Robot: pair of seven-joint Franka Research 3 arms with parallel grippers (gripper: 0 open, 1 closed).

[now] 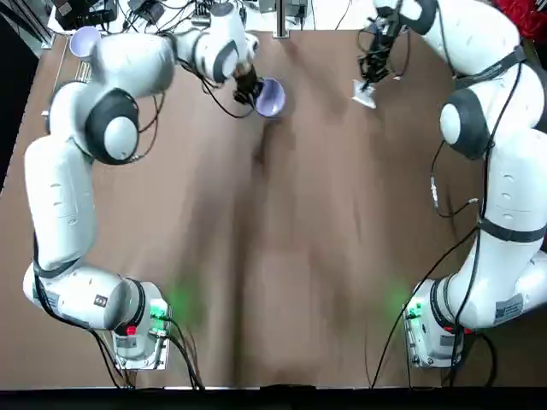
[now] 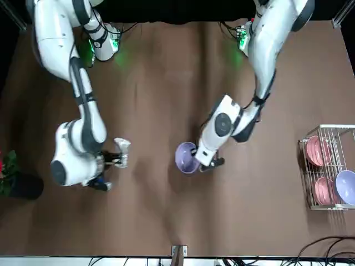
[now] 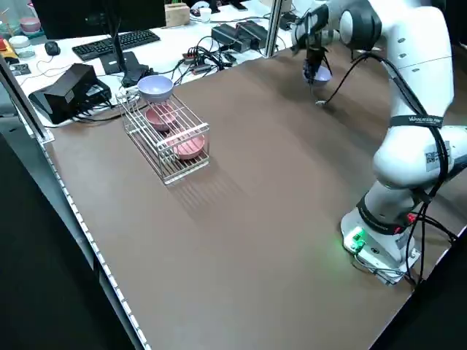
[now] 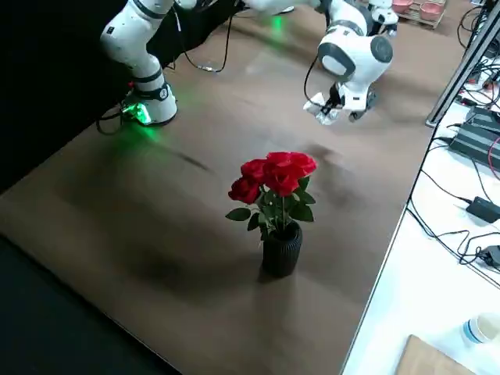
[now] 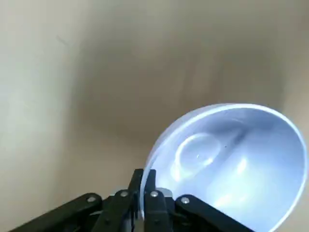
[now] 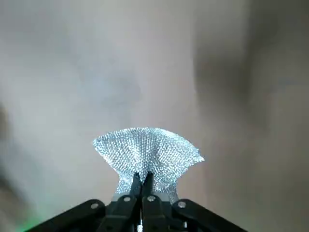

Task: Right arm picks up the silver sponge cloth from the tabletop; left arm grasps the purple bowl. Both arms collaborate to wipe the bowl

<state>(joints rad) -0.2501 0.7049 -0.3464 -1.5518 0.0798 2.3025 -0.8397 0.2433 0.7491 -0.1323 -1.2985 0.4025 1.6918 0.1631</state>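
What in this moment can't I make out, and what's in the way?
- Purple bowl: its outer underside, turned away in the left wrist view.
- Silver cloth: its pinched middle, covered by the right gripper in the right wrist view.
- Flower pot: its blooms, cut off by the front view's left edge.

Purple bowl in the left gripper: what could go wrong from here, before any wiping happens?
The left gripper pinches the purple bowl only at its rim, so wiping pressure might pivot or slip it.

The right gripper holds the silver sponge cloth by its pinched middle; the fanned end could fold back, perhaps letting bare fingertips scrape the bowl.

Bowl and cloth are apart, so a misjudged approach might knock the grippers together.
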